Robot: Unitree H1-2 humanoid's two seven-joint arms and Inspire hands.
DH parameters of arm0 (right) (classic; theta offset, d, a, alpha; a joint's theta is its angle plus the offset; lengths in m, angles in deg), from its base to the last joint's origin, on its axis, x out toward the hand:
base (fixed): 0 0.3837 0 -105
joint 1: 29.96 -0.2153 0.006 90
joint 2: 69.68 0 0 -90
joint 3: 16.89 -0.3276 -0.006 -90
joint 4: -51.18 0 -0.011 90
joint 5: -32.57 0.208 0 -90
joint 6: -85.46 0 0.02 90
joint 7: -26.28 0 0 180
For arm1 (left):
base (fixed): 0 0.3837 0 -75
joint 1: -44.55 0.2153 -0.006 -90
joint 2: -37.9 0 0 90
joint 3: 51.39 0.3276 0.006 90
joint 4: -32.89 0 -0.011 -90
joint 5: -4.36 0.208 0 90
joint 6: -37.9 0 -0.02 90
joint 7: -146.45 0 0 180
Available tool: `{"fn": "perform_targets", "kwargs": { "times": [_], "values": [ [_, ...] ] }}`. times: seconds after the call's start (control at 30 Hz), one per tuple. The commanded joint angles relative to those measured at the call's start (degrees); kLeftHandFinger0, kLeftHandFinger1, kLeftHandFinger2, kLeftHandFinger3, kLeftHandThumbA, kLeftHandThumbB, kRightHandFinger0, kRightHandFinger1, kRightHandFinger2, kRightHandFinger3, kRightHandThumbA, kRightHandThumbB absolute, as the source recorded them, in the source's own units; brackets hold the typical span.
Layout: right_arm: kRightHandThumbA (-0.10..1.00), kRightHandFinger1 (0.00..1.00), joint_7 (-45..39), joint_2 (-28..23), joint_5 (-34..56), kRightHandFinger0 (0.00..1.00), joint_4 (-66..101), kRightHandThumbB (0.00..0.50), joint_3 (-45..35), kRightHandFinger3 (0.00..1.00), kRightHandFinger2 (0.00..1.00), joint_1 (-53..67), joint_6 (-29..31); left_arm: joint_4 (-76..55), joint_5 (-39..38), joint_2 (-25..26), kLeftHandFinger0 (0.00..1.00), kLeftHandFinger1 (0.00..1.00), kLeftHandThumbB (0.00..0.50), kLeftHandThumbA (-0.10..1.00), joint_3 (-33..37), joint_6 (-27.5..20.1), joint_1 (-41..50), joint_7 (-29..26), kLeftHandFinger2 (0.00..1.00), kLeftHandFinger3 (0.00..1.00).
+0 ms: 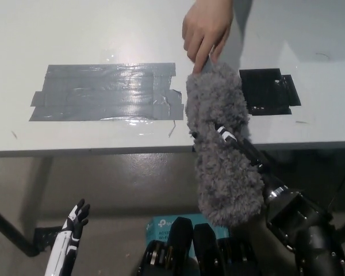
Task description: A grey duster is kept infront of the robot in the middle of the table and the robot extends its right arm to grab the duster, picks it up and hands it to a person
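Our right hand (241, 150), black, comes in from bottom right & is mostly buried in the fluff of the grey duster (219, 144); we see only a few dark fingers w/ a white mark pressed into the fibres, clamped on it. The duster is held up off the table (103, 34), tilted, fluffy head running from near the table's front edge down toward the bottom of the pic, top end pointing up & slightly left. A person's hand (207, 26) reaches in from the top edge & its fingertips close round the duster's upper end, where the handle would be; the handle itself is hidden under that hand, so we can't tell how firm the grip is. Both hands are on the duster at once.

Our left hand (73, 225), white w/ dark fingertips, hangs low at bottom left, below the table edge, holding nothing, fingers apart.

On the table: a wide patch of grey tape (106, 92) left of the duster, and a black tape patch (270, 90) just right of the duster's head. A teal box (161, 224) sits on the floor at bottom centre, partly hidden by the duster's lower end.
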Motion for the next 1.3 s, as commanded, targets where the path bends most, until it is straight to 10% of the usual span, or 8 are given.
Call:
{"fn": "perform_targets", "kwargs": {
  "times": [0.0, 0.1, 0.13, 0.2, 0.4, 0.43, 0.6, 1.27],
  "values": [
    [-0.10, 0.46, 4.2, 1.2, 11.8, 0.00, 5.8, 0.095, 0.8, 1.00, 0.78, -5.4, 0.2, -3.0, 0.2, 1.4, 1.00, 1.00, 0.392, 1.00, -0.7, -1.9, -1.3, -0.4, 1.00, 1.00],
    [-0.10, 0.57, 4.1, 1.1, 11.8, 0.09, 6.2, 0.186, 0.9, 1.00, 0.96, -5.0, 0.2, -2.6, 0.1, 1.4, 1.00, 1.00, 0.392, 1.00, -0.6, -2.3, -1.3, -0.5, 1.00, 1.00],
    [-0.10, 0.51, 4.0, 1.1, 11.6, 0.04, 6.3, 0.187, 0.8, 1.00, 0.84, -4.9, 0.2, -2.5, 0.1, 1.5, 1.00, 1.00, 0.392, 1.00, -0.6, -2.3, -1.2, -0.4, 1.00, 1.00],
    [0.30, 1.00, 0.0, 0.8, 11.5, 0.58, 6.7, 0.275, 0.9, 1.00, 1.00, -4.1, 0.2, -2.6, 0.1, 1.4, 1.00, 1.00, 0.393, 1.00, -0.6, -2.3, -1.2, -0.5, 1.00, 1.00],
    [0.38, 1.00, -2.4, 0.3, 11.2, 0.70, 6.9, 0.280, 1.4, 1.00, 1.00, -3.9, 0.2, -2.6, 0.1, 1.3, 1.00, 1.00, 0.394, 1.00, -0.7, -2.3, -1.2, -0.5, 1.00, 1.00],
    [0.63, 1.00, -5.1, 0.2, 10.0, 1.00, 7.3, 0.423, 1.4, 1.00, 1.00, -3.2, 0.2, -2.7, 0.1, 1.2, 1.00, 1.00, 0.402, 1.00, -0.7, -2.0, -1.2, -0.5, 1.00, 1.00],
    [0.85, 1.00, -12.4, -0.9, 4.0, 1.00, 9.9, 0.498, 1.3, 1.00, 1.00, -0.7, 0.2, -3.5, 0.5, 0.9, 1.00, 1.00, 0.392, 1.00, -0.4, -1.3, -0.4, -0.5, 1.00, 1.00],
    [0.90, 1.00, -11.5, -10.2, -37.4, 1.00, 31.2, 0.363, 0.5, 1.00, 1.00, 23.4, 17.8, -1.0, 1.0, 0.5, 1.00, 1.00, 0.395, 1.00, 0.7, -2.3, 1.2, -1.0, 1.00, 1.00]
  ]
}}
